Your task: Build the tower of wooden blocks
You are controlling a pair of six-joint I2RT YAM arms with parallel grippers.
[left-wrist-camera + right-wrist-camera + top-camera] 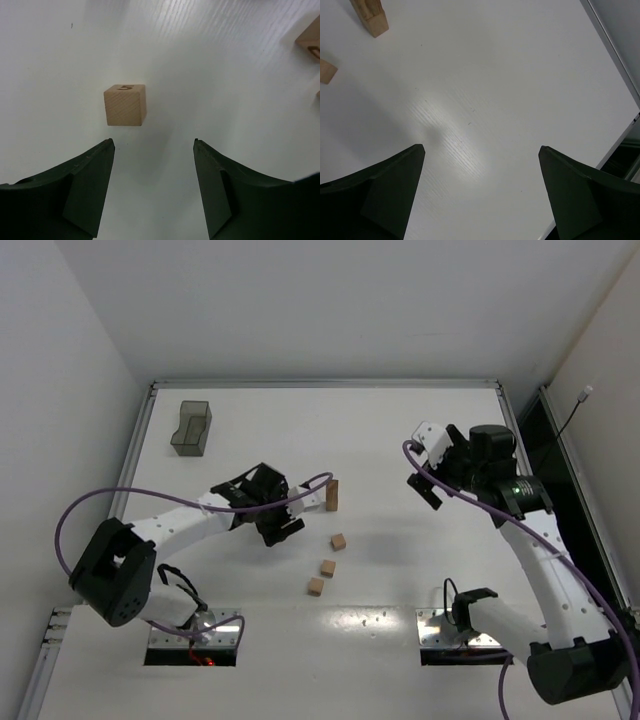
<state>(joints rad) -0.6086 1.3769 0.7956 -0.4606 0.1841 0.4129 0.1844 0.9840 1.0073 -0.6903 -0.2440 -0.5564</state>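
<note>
The tower [331, 495] is a short column of tan wood blocks at mid table; its base also shows at the top left of the right wrist view [372, 19]. Three loose wood blocks lie in front of it [339, 541], [327, 568], [316, 586]. My left gripper [285, 529] is open and empty just left of the tower. In the left wrist view a block marked 5 [125, 104] lies on the table just ahead of the open gripper [153, 142], apart from the fingers. My right gripper [422, 468] is open and empty to the right [481, 147].
A grey translucent tray [190, 428] stands at the back left. Another block [310, 42] shows at the right edge of the left wrist view, and one [326, 71] at the left edge of the right wrist view. The table's raised rim [330, 384] runs along the back.
</note>
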